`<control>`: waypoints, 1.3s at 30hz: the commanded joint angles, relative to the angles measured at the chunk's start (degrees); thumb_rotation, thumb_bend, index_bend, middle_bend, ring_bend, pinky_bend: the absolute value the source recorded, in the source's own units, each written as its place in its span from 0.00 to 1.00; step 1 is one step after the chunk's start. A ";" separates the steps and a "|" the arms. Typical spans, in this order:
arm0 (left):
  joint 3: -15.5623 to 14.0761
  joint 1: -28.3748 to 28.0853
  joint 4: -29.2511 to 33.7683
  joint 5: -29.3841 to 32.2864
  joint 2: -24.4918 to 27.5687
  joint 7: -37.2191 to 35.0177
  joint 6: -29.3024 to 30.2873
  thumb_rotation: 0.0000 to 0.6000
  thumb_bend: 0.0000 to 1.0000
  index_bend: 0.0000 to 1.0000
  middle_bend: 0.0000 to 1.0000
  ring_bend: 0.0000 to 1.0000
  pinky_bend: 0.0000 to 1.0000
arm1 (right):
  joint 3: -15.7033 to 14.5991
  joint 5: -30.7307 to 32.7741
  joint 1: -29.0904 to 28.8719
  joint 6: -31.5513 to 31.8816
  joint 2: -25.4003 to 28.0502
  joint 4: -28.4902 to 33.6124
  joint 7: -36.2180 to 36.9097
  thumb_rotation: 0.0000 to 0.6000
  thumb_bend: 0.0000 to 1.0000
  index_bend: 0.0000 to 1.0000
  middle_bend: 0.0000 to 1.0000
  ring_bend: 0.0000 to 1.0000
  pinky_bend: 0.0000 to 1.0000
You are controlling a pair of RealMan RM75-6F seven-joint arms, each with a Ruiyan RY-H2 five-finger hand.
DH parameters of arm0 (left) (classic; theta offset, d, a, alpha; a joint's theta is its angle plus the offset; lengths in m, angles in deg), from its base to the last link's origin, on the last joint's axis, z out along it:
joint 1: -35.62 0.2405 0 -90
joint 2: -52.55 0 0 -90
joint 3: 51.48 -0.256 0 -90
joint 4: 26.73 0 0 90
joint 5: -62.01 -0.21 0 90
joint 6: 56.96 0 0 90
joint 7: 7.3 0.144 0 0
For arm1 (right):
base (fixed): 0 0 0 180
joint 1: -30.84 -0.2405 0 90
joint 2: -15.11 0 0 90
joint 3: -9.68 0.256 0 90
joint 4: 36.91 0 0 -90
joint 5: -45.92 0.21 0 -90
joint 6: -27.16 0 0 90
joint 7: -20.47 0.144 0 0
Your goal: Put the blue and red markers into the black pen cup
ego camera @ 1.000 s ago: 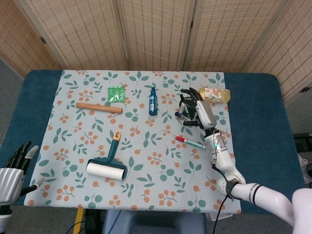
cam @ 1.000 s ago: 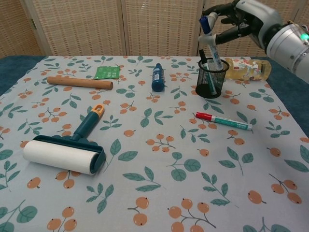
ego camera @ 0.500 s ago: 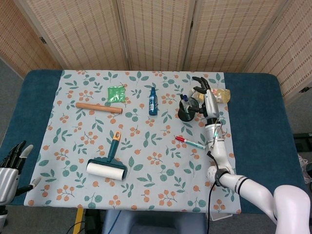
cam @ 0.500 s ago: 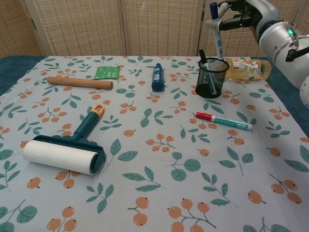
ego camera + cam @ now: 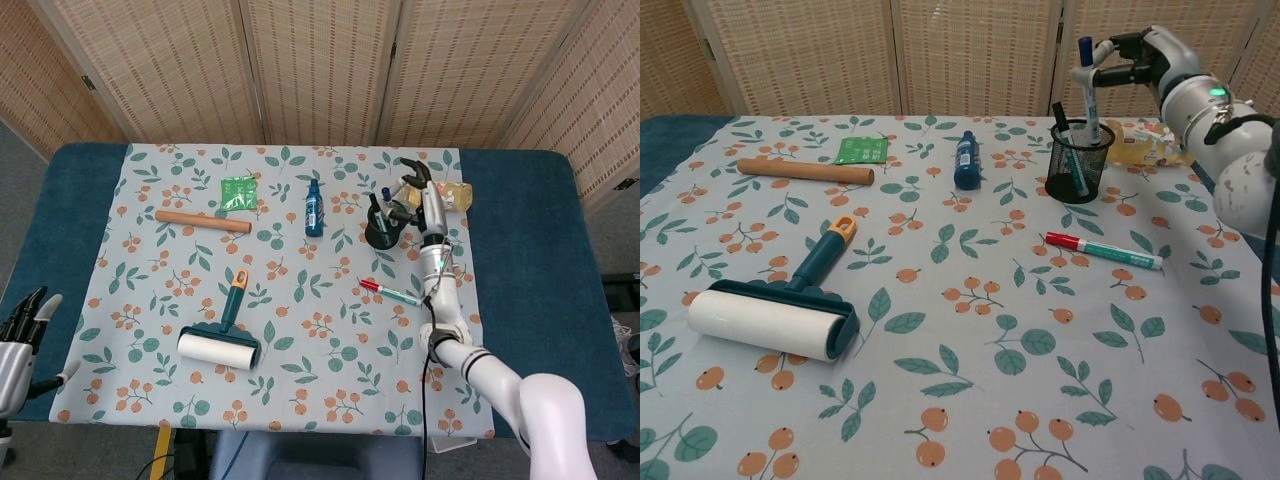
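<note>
Blue marker (image 5: 1089,88) has come down from where I was holding it a second ago, tip now inside the black pen cup (image 5: 1078,160), my right hand (image 5: 1137,60) still pinching its cap end. Red marker (image 5: 1103,251) lies on the cloth just in front, next up. Left hand (image 5: 20,338) hangs open off-table. Blue bottle (image 5: 966,160) and snack bag (image 5: 1150,145) flank the cup, neither blocking.

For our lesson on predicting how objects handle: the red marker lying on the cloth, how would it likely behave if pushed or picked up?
The red marker looks like a slim rigid cylinder lying flat, so it would probably roll if nudged sideways. Being thin and low on the tablecloth, it may be awkward to pinch. Its small size suggests that it is light and should lift stiffly without bending.
</note>
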 commanded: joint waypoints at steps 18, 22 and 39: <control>0.12 -0.21 -0.29 0.09 -0.30 0.51 -0.24 1.00 0.21 0.00 0.00 0.01 0.27 | -6.18 -7.14 4.33 1.21 11.05 12.43 -4.65 1.00 0.08 0.00 0.00 0.00 0.00; 0.16 -0.49 -0.27 -0.04 -0.64 1.05 -0.53 1.00 0.21 0.00 0.00 0.01 0.27 | -8.42 -10.05 9.98 7.03 22.22 30.80 -13.53 1.00 0.10 0.00 0.00 0.00 0.00; -0.69 -0.31 0.94 -2.04 -0.35 1.36 0.31 1.00 0.21 0.00 0.00 0.01 0.27 | -22.21 -0.17 21.88 17.19 46.43 82.08 -68.48 1.00 0.23 0.40 0.01 0.00 0.00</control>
